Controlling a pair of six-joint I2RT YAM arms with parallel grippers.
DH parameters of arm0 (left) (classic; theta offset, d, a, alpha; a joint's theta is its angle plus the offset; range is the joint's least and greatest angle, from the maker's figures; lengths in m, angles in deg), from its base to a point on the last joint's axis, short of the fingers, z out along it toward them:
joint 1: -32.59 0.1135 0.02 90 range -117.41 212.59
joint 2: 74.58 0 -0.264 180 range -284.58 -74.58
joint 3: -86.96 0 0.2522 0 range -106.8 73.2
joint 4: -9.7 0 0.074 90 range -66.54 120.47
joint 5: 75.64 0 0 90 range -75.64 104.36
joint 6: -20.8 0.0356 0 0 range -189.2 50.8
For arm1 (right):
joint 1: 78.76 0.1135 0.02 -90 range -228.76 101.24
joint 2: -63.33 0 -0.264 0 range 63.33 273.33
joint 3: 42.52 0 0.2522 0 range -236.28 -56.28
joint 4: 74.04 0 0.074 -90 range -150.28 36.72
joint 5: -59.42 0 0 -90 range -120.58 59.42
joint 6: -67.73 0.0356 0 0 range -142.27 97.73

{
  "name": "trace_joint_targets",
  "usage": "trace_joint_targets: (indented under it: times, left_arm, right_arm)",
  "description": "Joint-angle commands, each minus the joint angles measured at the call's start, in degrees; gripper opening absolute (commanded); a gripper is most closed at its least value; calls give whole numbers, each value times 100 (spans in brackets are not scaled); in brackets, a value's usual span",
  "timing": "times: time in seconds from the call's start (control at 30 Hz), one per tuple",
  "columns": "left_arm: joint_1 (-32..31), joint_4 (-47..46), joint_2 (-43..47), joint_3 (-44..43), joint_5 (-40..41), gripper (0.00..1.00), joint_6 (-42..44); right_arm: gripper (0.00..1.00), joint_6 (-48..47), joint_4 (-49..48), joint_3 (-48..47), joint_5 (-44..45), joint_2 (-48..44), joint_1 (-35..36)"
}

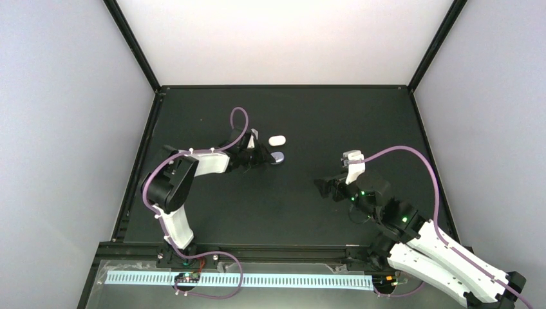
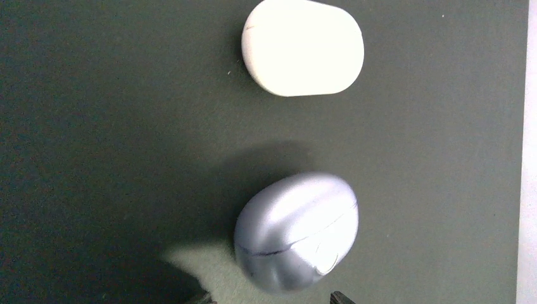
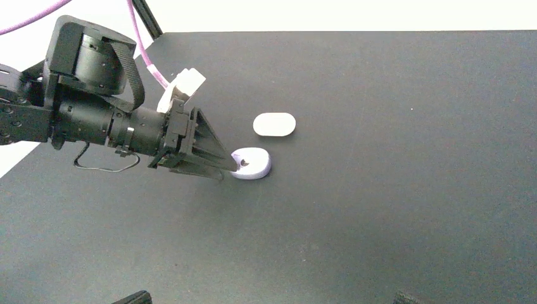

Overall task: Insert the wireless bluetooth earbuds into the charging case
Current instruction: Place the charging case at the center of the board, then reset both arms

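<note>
Two small oval cases lie one behind the other on the black table [image 1: 283, 212], a little left of its middle. The white charging case [image 1: 277, 140] is the farther one. The purple charging case [image 1: 278, 157] is just nearer, with a strip of bare table between them. The white one lies flat and looks closed. The purple one shows a rounded, shiny shell with a thin seam across it in the left wrist view. In the right wrist view a small dark mark sits on its left end, too small to identify. No earbuds can be picked out in any view, and whether any sit inside the cases cannot be told.

The left gripper [image 3: 229, 166] reaches in from the left, low over the table. Its dark fingers [image 2: 339, 296] are set narrowly on either side of the left end of the purple charging case. Whether they press on the shell or only flank it cannot be told. The case looks to be resting on the table.

The right gripper [image 1: 324, 187] hangs over the right half of the table, well apart from both cases and nearer than them, and it points left toward them. Its jaws stand wide, with the two fingertips at opposite ends of the bottom edge of its own wrist view and only bare table between them.

A purple cable [image 1: 239, 116] loops up behind the left wrist, and another runs along the right arm. Pale walls [image 1: 64, 129] close in the table on the left, right and far sides. A light toothed strip [image 1: 257, 280] runs along the near edge between the two arm bases.
</note>
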Motion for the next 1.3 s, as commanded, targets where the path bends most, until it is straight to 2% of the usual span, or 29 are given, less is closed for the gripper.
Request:
trace_joint_targets:
  times: [0.0, 0.23, 0.53, 0.7, 0.83, 1.0, 1.13, 1.2, 1.27]
  left_arm:
    - [-105, 229, -251, -388, -77, 47, 44]
    - [-219, 340, -381, -727, -61, 46, 80]
    - [-212, 574, -242, -703, 134, 47, 225]
    - [-68, 949, 1025, 121, 1175, 75, 349]
    - [50, 1588, 2157, 358, 1749, 97, 824]
    - [77, 2805, 3343, 229, 2553, 99, 1405]
    - [86, 3829, 3921, -111, 3141, 99, 1703]
    - [79, 4024, 4210, -200, 3215, 99, 1916]
    - [80, 4029, 4580, -189, 3326, 99, 2085]
  right_arm:
    - [100, -6, -30, -184, -37, 34, 11]
    - [100, -13, -8, -247, -46, 86, 10]
    - [100, -14, 41, -307, -46, 131, 8]
    - [100, -26, 68, -309, 67, 110, 9]
    - [100, 32, -63, -390, 79, 305, 10]
    - [100, 453, -295, -439, 378, 634, 15]
    - [100, 1421, -646, -316, 1126, 722, 14]
    - [100, 1597, -998, -160, 1375, 715, 12]
    - [100, 1392, -1645, -119, 1460, 830, 15]
